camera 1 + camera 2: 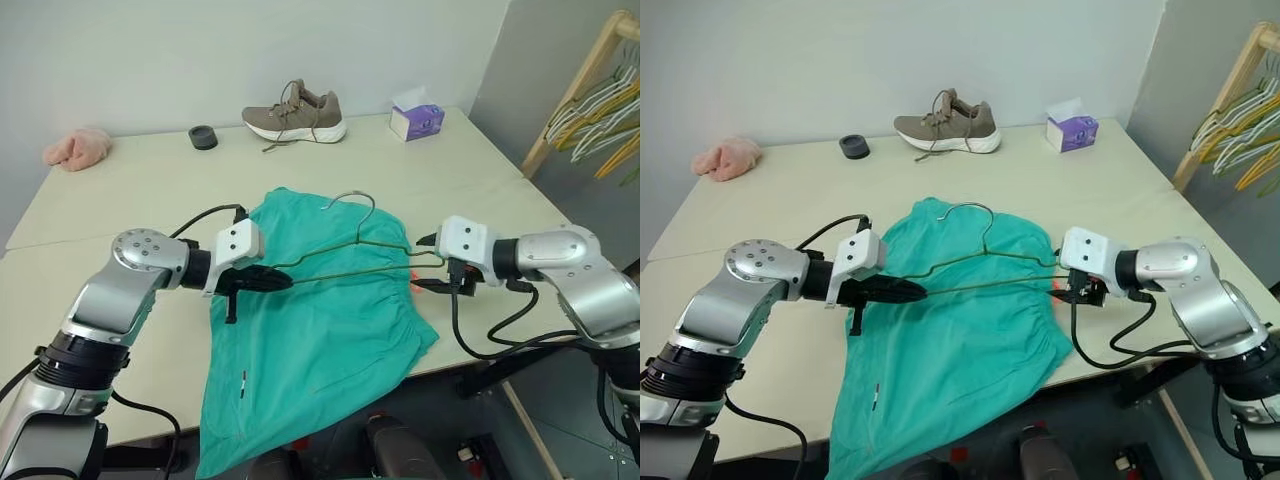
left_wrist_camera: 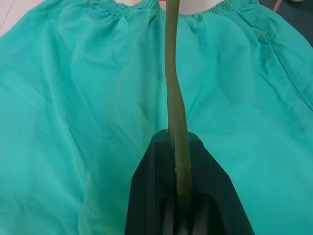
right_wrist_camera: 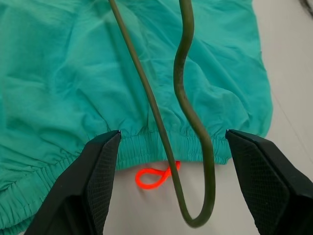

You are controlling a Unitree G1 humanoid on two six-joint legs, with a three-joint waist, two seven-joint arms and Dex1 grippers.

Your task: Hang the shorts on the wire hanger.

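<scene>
shorts (image 1: 310, 320) lie flat on the table (image 1: 120, 200), front part draped over the near edge, waistband toward your right gripper (image 3: 166, 186). wire hanger (image 1: 365, 245) sits just above the cloth, hook pointing to the far side. left gripper (image 1: 262, 280) is clamped tight on one end of the hanger. right gripper is spread wide, fingers either side of the other end's bend, gripping nothing. hanger looks thin, light and springy; expect it to twist if you hold only one end. shorts look soft, light and floppy, so they'll sag and slide on bare wire. i'd take them at the gathered waistband by the orange loop (image 3: 155, 176); thickest, least slippery spot.
</scene>
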